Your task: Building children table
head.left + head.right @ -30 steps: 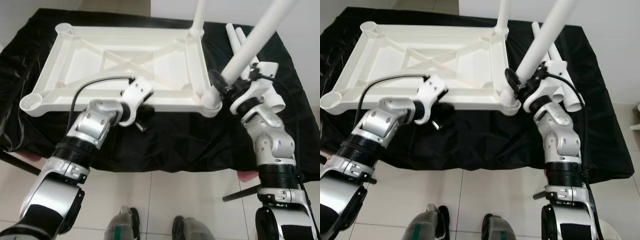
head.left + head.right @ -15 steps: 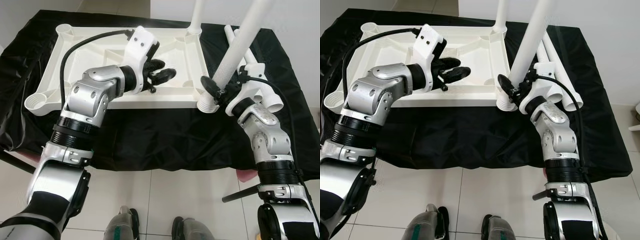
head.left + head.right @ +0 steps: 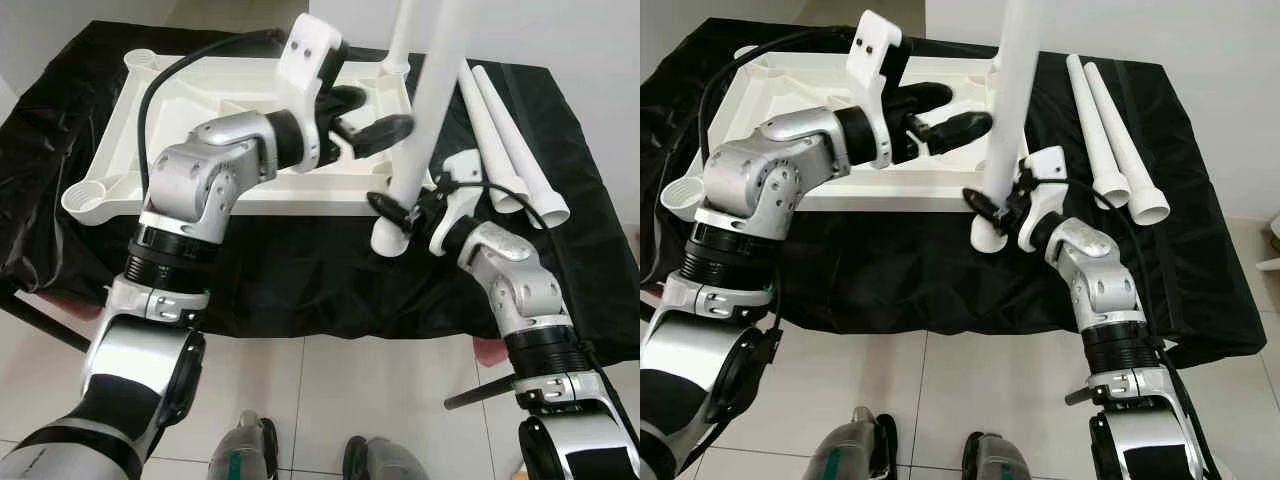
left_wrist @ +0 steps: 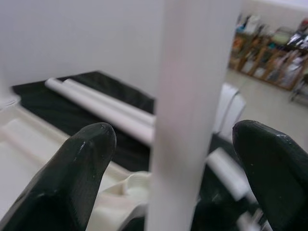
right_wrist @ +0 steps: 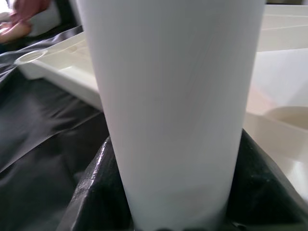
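One table leg upright, clamped near its foot by right gripper, just before tabletop corner. Left gripper spread wide, still short of leg higher up. Next: closing, steadying, seating into socket.

My two arms are silver metal with black bands at the joints and rounded, segmented housings. A white camera block sits on each wrist, a black cable looping from it. The left gripper has long, glossy black fingers with rounded tips; the right gripper is black too.
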Controlling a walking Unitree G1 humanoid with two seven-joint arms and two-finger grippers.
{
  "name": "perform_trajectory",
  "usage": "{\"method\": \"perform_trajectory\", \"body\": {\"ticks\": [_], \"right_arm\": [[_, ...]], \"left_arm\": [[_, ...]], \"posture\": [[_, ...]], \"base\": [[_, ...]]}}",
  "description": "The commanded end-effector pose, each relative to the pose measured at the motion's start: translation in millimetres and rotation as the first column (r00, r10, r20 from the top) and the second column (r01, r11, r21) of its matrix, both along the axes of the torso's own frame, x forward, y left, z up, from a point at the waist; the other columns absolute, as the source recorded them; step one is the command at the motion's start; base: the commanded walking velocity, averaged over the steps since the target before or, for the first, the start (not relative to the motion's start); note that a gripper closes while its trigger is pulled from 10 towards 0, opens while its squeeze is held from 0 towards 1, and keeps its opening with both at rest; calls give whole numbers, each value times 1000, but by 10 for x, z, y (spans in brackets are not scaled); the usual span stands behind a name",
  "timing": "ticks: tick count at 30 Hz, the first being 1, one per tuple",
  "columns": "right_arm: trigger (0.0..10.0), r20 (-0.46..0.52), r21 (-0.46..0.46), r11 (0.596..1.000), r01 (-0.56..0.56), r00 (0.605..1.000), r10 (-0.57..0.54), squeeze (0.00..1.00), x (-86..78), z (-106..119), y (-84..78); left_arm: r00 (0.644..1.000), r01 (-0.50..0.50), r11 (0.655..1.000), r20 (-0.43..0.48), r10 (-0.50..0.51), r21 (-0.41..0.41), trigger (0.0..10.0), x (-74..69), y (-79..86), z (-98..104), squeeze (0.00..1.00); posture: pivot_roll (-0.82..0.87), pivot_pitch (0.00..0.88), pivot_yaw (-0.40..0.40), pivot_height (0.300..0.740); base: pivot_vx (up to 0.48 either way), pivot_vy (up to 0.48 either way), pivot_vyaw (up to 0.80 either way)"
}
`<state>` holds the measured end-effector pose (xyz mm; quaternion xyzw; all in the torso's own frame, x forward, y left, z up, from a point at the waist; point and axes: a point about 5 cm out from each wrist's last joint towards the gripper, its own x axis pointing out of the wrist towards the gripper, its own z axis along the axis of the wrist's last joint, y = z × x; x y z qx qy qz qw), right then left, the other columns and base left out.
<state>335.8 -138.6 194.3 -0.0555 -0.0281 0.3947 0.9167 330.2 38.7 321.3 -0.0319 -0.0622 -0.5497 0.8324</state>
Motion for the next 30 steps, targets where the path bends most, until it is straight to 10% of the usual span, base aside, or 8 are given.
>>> {"method": "perform_trajectory", "body": {"ticks": [1,18,19,30], "right_arm": [[10000,31,-18,999,-44,999,44,0,-37,31,12],[10000,62,-52,993,-104,992,107,0,-42,67,19],[10000,64,-49,993,-103,992,106,0,-40,69,18],[10000,28,-18,997,-78,997,78,0,-36,21,3]], "left_arm": [[986,167,986,1,-167,-24,10000,-92,-54,59,0],[969,244,969,-25,-245,-26,9490,-128,-237,86,0],[971,237,971,-30,-238,-31,0,-117,-237,86,0],[983,177,982,-42,-180,-68,0,-36,-220,151,0]], "posture": [[38,50,-22,740],[14,0,7,740],[13,0,9,740],[10,0,13,740]], "base": [[0,0,0],[0,0,0],[0,0,0],[0,0,0]]}}
